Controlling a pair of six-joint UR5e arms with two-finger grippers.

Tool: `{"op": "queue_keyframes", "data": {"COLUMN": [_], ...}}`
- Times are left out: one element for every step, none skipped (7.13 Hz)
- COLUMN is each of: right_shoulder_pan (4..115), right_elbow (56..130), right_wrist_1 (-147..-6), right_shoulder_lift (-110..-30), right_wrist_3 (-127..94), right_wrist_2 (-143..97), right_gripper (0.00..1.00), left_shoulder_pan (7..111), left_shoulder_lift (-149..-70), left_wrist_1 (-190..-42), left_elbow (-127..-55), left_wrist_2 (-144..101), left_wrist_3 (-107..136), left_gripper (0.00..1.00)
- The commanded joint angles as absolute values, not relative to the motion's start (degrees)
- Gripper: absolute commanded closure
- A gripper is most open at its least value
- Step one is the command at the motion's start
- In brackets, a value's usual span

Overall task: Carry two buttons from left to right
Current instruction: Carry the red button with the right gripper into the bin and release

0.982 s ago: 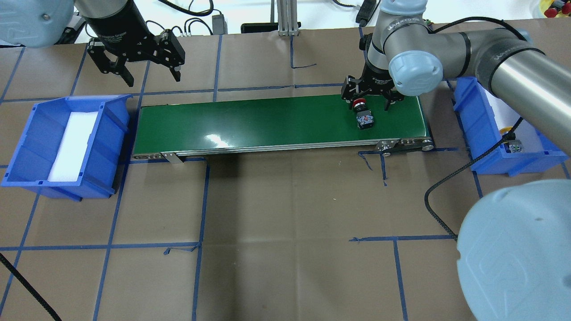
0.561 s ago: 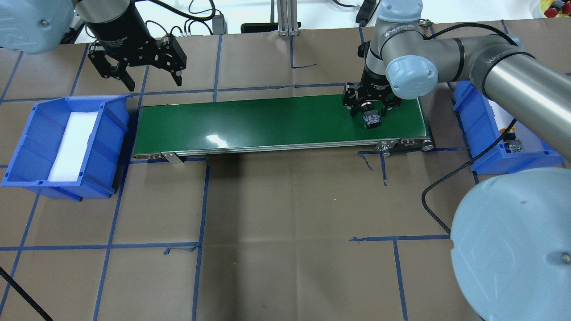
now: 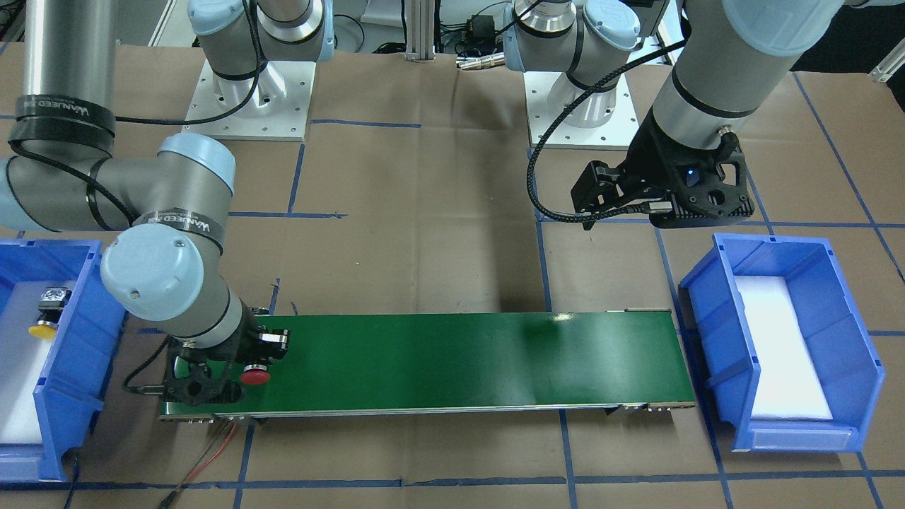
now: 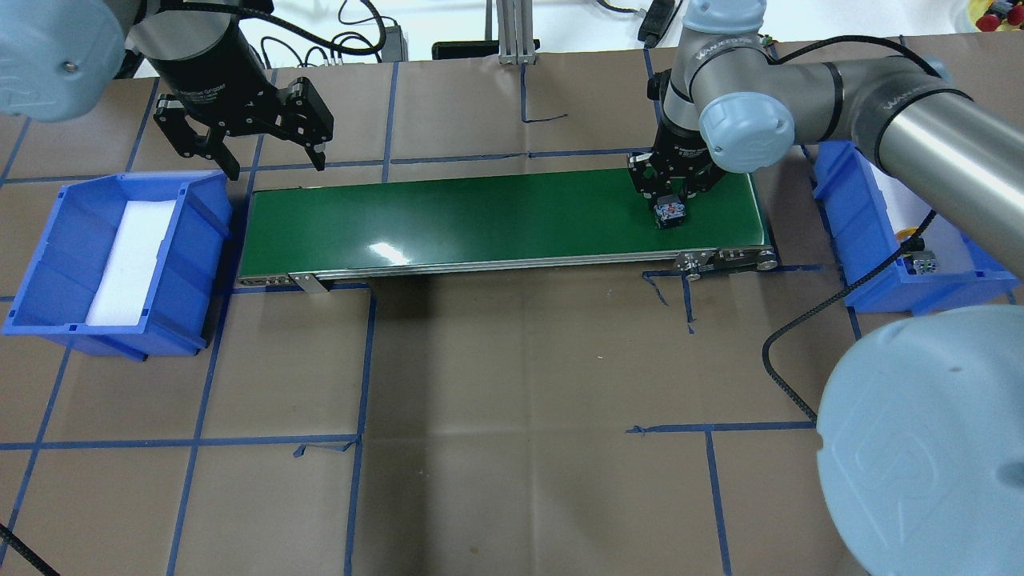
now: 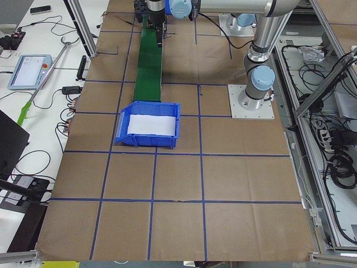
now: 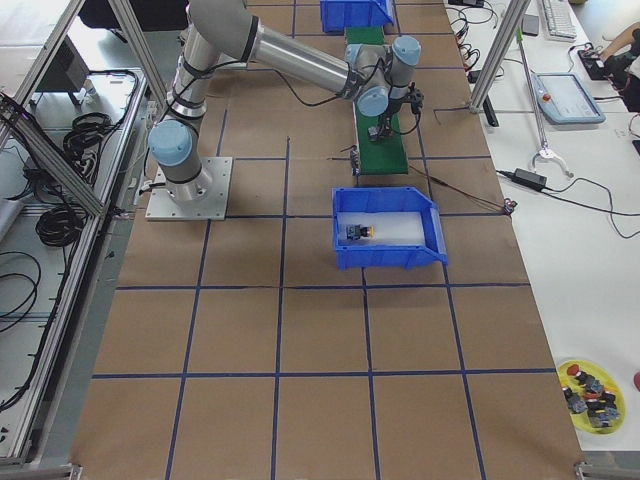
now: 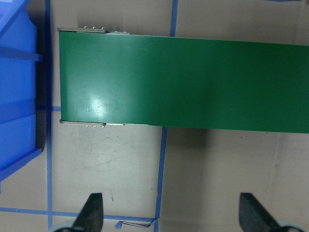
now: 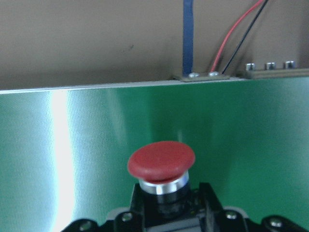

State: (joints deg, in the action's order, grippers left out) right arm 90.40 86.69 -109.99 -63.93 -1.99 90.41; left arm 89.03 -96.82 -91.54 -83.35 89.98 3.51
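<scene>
The red button lies on its side at the right end of the green conveyor belt. My right gripper is shut on its black neck, its fingers pressed against both sides below the cap. The yellow button lies in the right blue bin. Behind the belt's left end, my left gripper hangs open over the paper, holding nothing.
The left blue bin holds only a white foam pad. A black cable loops over the table near the right bin. Red and black wires run off the belt's end. Blue tape lines cross the brown paper.
My right gripper came down over the red button and shut on it. The left gripper shifted slightly and stays open.
</scene>
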Motion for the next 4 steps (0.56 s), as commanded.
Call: {"op": "queue_keyframes", "data": {"right_shoulder_pan": [83.5, 77.8, 72.6, 67.0], "right_elbow": [83.5, 81.2, 80.0, 79.6], "right_wrist_1": [-103.0, -101.4, -101.3, -101.7], "right_shoulder_lift": [-70.9, -73.3, -74.3, -73.9], "right_wrist_3": [5.9, 11.5, 18.1, 26.5], "right_wrist_2": [90.9, 91.1, 91.1, 90.7], "right_gripper": [0.96, 0.96, 0.96, 0.96], "left_shoulder_pan": [89.0, 89.0, 89.0, 89.0], "left_shoulder_lift": [-96.1, -95.6, -94.6, -93.6], "left_wrist_1": [-92.3, -93.5, -93.6, -93.0], "left_elbow": [-83.6, -83.9, -85.6, -87.3], "left_wrist_2": [90.1, 90.1, 90.0, 90.0], "left_wrist_3": [3.7, 3.8, 3.9, 3.9], "left_gripper": [0.01, 0.01, 0.01, 0.01]}}
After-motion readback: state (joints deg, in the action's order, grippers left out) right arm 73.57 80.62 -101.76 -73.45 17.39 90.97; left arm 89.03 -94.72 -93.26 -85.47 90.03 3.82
